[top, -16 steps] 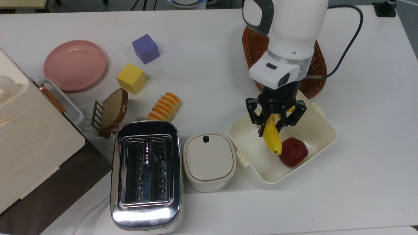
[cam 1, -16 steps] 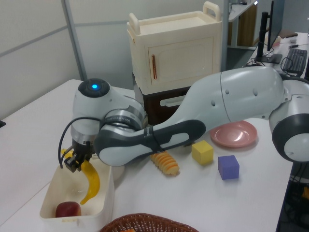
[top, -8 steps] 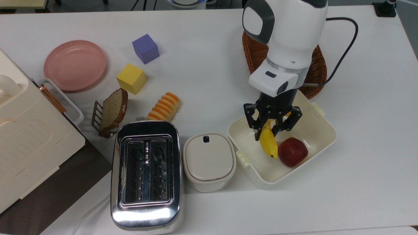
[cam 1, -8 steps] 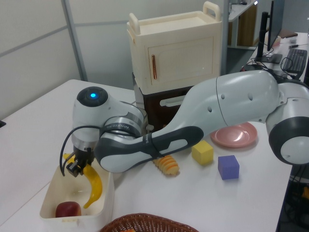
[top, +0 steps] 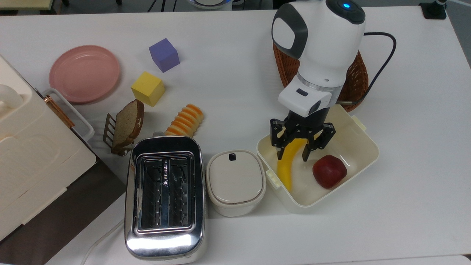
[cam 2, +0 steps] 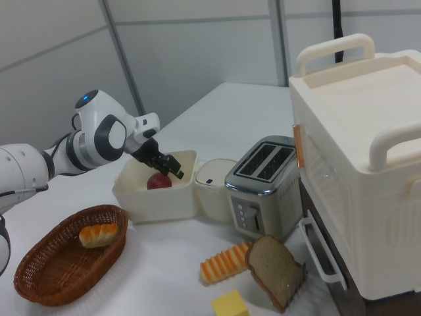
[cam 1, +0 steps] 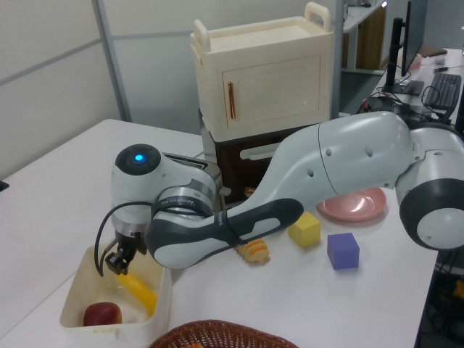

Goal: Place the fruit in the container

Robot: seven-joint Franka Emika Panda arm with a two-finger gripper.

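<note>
Now, banana [top: 285,170]: just released, still dropping into the tub, along the wall at the top view's left; its upper end passes under the end effector, between the two spread fingers, and no finger is seen touching it.
Tub [top: 362,141]: rectangular, cream-white, on the white desk [top: 235,48], just beside the lidded cream box [top: 235,181] on the top view's left.
End effector [top: 292,156]: fingers apart, hanging over the far-left part of the tub in the top view, nothing clamped.
Apple [top: 329,171]: dark red, inside the tub, to the right of the banana in the top view, apart from it.
Wicker basket [cam 2: 46,270]: brown, oval, beyond the tub in the top view; holds a bread roll [cam 2: 99,234] in the right view.
Toaster [top: 165,197]: chrome, left of the lidded box in the top view.
Other items, top view's left: striped ridged bread [top: 185,120], bread slice [top: 128,124] on a rack, yellow cube [top: 148,88], purple cube [top: 164,55], pink plate [top: 84,73].
</note>
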